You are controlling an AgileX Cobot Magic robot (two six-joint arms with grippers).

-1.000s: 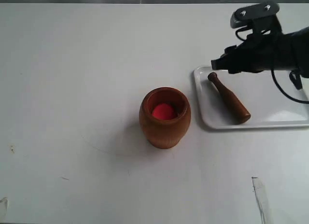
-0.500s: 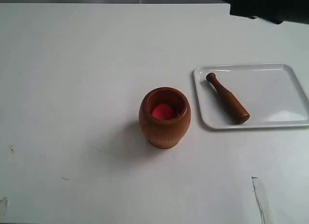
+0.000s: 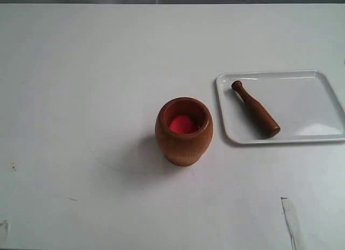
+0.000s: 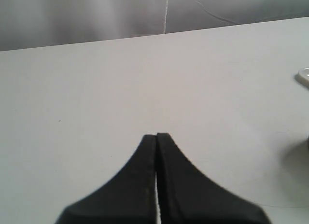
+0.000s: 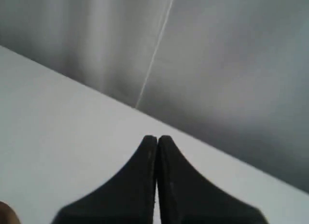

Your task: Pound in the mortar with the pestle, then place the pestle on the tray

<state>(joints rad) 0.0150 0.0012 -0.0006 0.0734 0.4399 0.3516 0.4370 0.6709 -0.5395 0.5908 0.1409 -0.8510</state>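
Note:
The reddish-brown mortar (image 3: 184,131) stands upright mid-table, a red ball showing inside. To its right the dark brown pestle (image 3: 255,109) lies diagonally on the white tray (image 3: 307,99), knobbed handle toward the back left. No arm shows in the exterior view. In the left wrist view my left gripper (image 4: 157,135) is shut with nothing between its fingers, above bare table. My right gripper (image 5: 157,137) is likewise shut and empty, facing the table's far edge and a grey backdrop.
A white table (image 3: 81,88) carries everything. A pale rim (image 4: 303,77) shows at the edge of the left wrist view. A scuff or tape mark (image 3: 290,217) lies near the front right.
The right arm, which hung over the tray's back left a second ago, has pulled back and out of the exterior view. The pestle stays lying on the tray.

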